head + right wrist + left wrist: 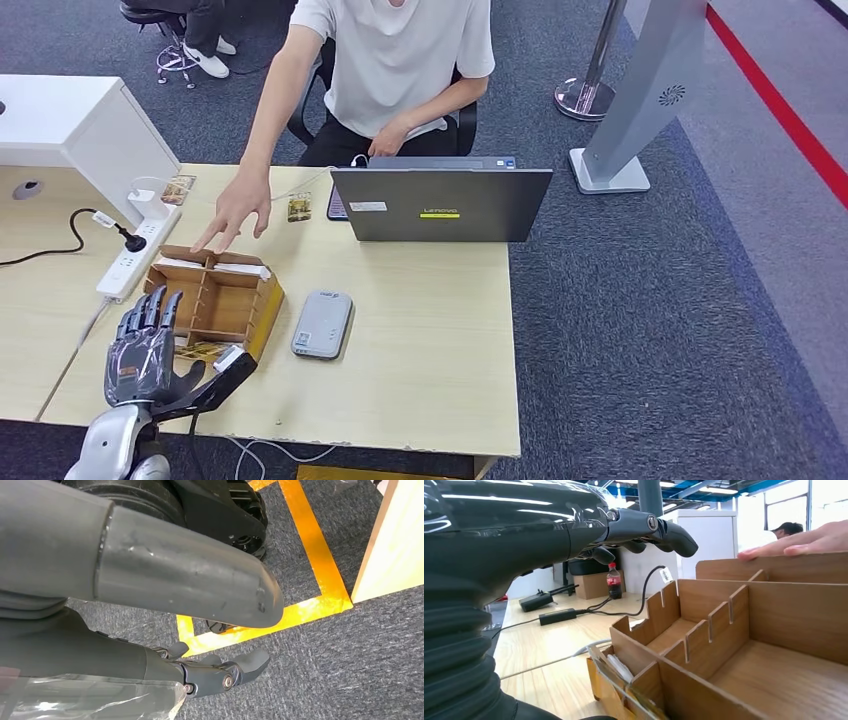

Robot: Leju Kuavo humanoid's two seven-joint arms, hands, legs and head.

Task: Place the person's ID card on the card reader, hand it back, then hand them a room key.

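Here, hovering at the near left corner of the desk (420,330): left hand (150,350), fingers spread, thumb out to the right, holding nothing. Just right of it and touching nothing of it, wooden box (215,300), dividers running near to far, cards tucked in the near slots; room key probably among them, though not telling which. Lying flat further right, reader (322,324), long axis near to far, nothing on it. Resting on the box's far rim, person's hand (235,210); ID card not made out there. Hanging beside the desk over carpet, right hand (220,672), fingers loosely apart, holding nothing. Left hand clearly nearer to box and reader.
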